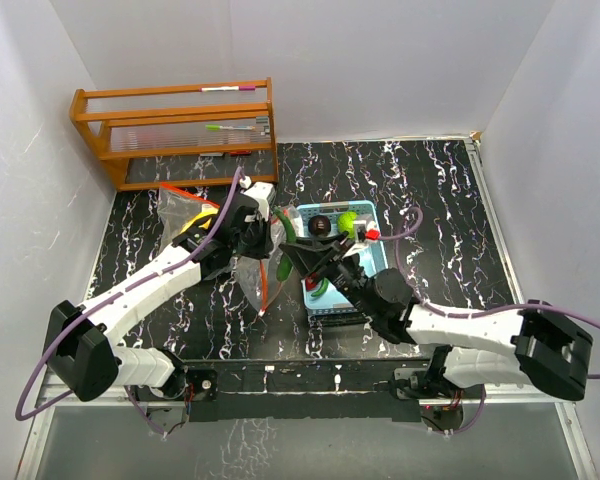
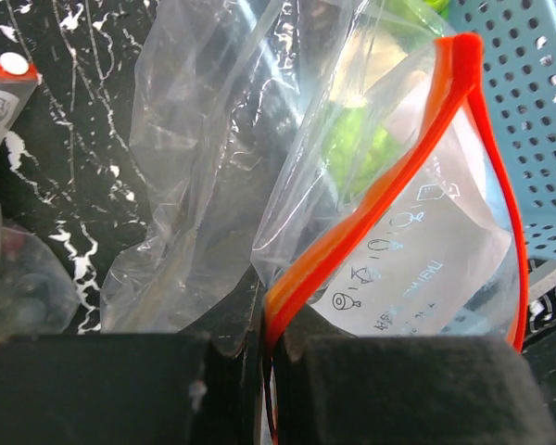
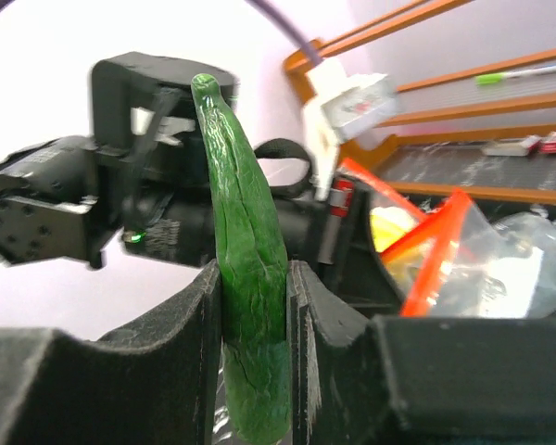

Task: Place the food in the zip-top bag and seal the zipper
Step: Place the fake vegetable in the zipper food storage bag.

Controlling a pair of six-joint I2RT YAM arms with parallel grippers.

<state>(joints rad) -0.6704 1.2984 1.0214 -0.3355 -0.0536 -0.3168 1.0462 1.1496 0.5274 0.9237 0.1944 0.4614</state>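
Note:
My left gripper [image 1: 252, 235] is shut on the red-orange zipper [image 2: 389, 190] of the clear zip-top bag [image 2: 426, 278], holding the mouth up beside the blue basket [image 1: 365, 275]. The bag [image 1: 252, 285] hangs below it, and its mouth gapes. My right gripper [image 3: 255, 306] is shut on the long green pepper [image 3: 246, 232] and holds it upright just right of the left gripper. In the top view that gripper [image 1: 302, 252] is at the basket's left edge. A dark purple ball [image 1: 321, 224], a lime-green ball [image 1: 350, 220] and red pieces [image 1: 372, 234] lie in the basket. Something lime-green [image 2: 361, 148] shows through the plastic.
A second clear bag with yellow pieces [image 1: 188, 215] lies left of my left gripper; it also shows in the right wrist view [image 3: 394, 227]. A wooden rack [image 1: 175, 130] stands at the back left. White walls enclose the black marbled table [image 1: 440, 200].

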